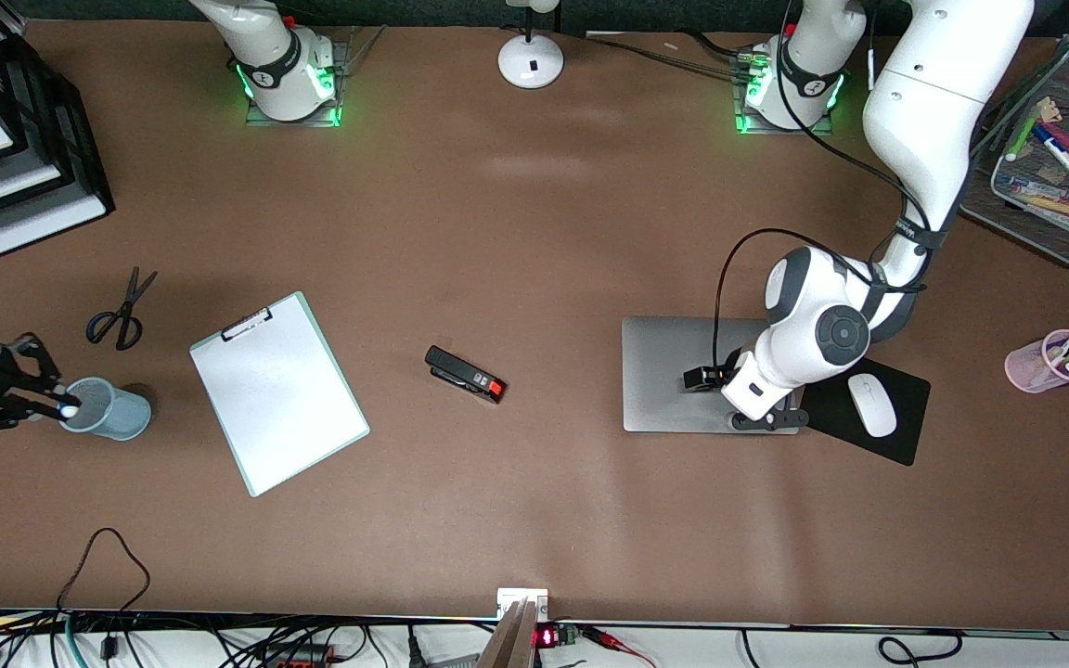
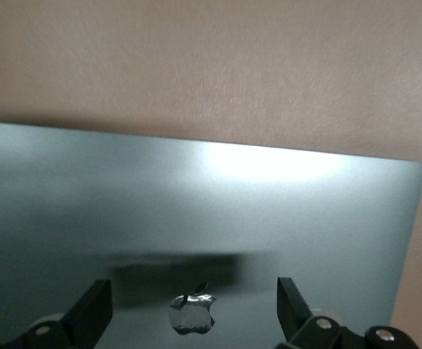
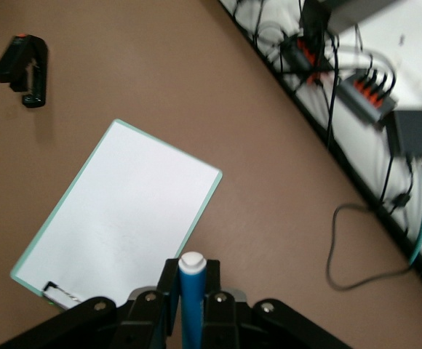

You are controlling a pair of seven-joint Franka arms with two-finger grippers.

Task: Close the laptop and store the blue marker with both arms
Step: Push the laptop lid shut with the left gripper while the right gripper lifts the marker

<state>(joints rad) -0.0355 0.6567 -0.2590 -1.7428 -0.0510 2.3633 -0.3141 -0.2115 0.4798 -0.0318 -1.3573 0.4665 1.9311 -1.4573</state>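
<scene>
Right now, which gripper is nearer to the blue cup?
Right. The right gripper, shut on the blue marker, is high above the blue cup. The left gripper is open over the closed laptop, toward the left arm's end of the table.

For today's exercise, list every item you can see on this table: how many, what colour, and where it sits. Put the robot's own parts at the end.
laptop: 1, silver-grey, closed, toward the left arm's end
mouse: 1, white, on black mouse pad beside laptop
stapler: 1, black and red, mid-table
clipboard: 1, white, green-edged
scissors: 1, black
cup: 1, blue-grey, toward the right arm's end
pen cup: 1, pink
mesh tray: 1, holding markers
blue marker: 1, held over the cup
left gripper: open, over laptop
right gripper: shut on marker
</scene>
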